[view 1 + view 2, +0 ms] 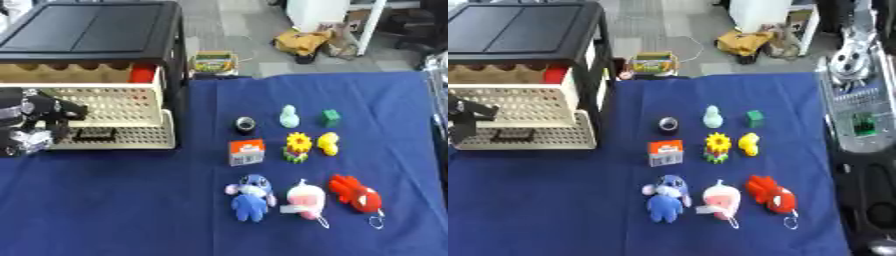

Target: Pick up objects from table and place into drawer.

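The left hand [39, 125] hangs at the front of the pulled-out beige drawer [114, 131], fingers curled, holding nothing visible. Well to its right, small toys lie on the blue tablecloth [105, 200]: blue plush [251, 196], sunflower [298, 146], red plush [356, 194]. Grey floor lies beyond.
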